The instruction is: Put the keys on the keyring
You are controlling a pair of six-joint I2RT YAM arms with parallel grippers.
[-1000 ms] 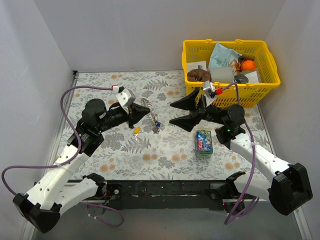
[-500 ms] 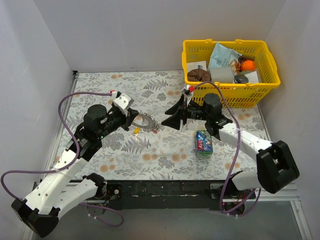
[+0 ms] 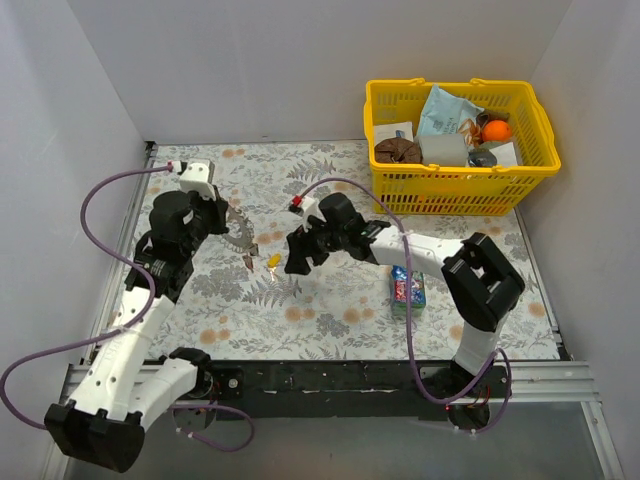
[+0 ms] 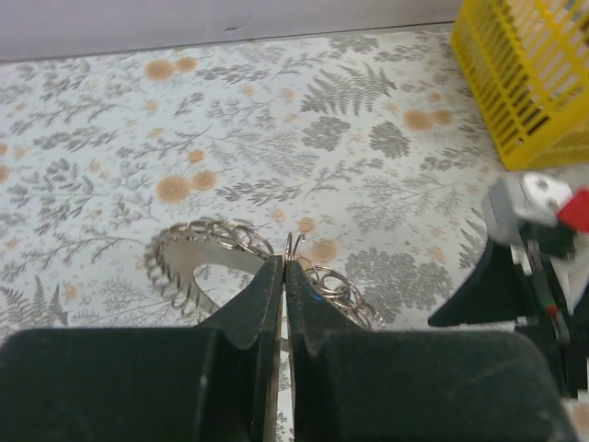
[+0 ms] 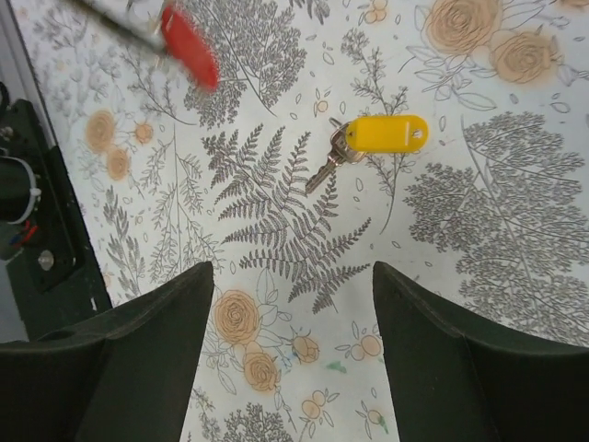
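Observation:
The keyring (image 4: 171, 273), a shiny silver coiled loop with several small rings (image 4: 342, 287) on it, hangs in the air above the floral mat. My left gripper (image 4: 284, 264) is shut on a thin wire ring of it. In the top view the left gripper (image 3: 231, 227) holds the keyring (image 3: 243, 238) at the left of the mat. A yellow-headed key (image 5: 390, 134) lies flat on the mat, and it also shows in the top view (image 3: 272, 261). My right gripper (image 5: 293, 273) is open just above it, and it sits beside the key in the top view (image 3: 294, 256). A blurred red key (image 5: 190, 46) hangs at the upper left of the right wrist view.
A yellow basket (image 3: 384, 97) with assorted items stands at the back right. A blue-green snack packet (image 3: 407, 286) lies right of centre. The right arm stretches across the middle of the mat. White walls close in the left, back and right sides.
My left gripper has swung left and back with the keyring. My right arm has reached left across the mat, and its open gripper is now over the yellow key.

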